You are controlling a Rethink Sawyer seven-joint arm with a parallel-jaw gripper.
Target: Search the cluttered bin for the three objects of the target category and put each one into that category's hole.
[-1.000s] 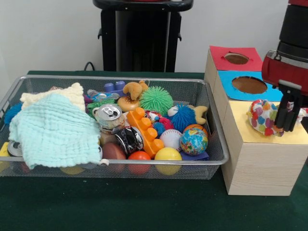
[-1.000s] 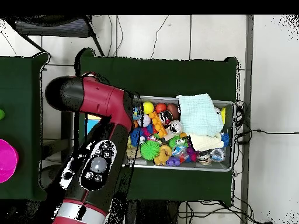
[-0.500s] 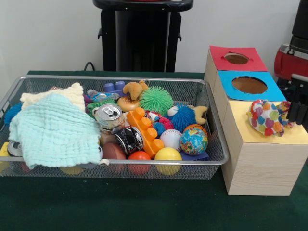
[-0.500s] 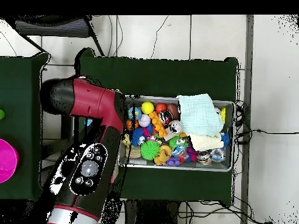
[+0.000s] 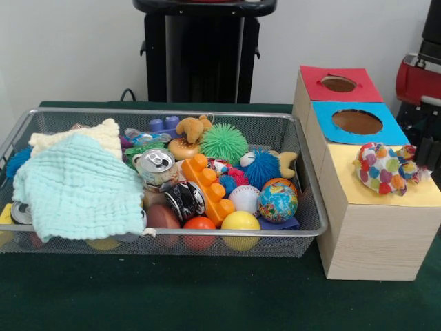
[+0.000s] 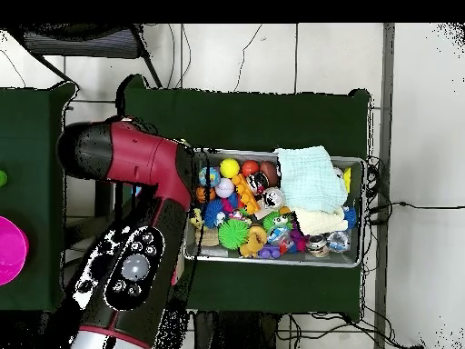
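Hiding the boxes overhead, arm [image 6: 136, 227] leaves plush toy [image 5: 383, 167] visible frontally.

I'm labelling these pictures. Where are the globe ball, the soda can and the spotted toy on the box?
globe ball [image 5: 278, 202], front view, middle of its blue face.
soda can [image 5: 157, 163], front view, its silver top.
spotted toy [image 5: 377, 169], front view, its dotted body over the yellow section.

The arm [image 6: 136, 209] is glossy dark red with black joints; one rounded black end cap sits at its 10 o'clock end; a black panel along the lower link carries a round grey knob and small pale buttons.
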